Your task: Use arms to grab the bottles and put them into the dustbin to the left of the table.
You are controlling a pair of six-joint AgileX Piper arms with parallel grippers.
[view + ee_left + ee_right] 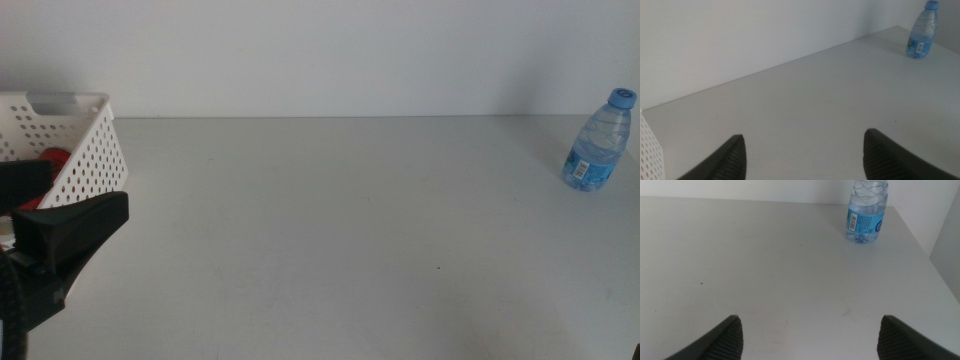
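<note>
A small clear-blue water bottle (600,140) with a blue cap stands upright at the far right of the table (320,240). It also shows in the left wrist view (921,30) and the right wrist view (867,210). The white perforated dustbin (85,150) stands at the far left, with something red (52,158) inside it. My left gripper (70,200) is open and empty in front of the dustbin, far from the bottle; its wrist view shows the jaws wide apart (805,140). My right gripper (811,322) is open and empty, facing the bottle from a distance. The yellow tea bottle is out of view.
A white wall runs along the table's back edge. The dustbin's corner (647,150) shows beside my left gripper. The table's right edge (935,265) lies close to the water bottle.
</note>
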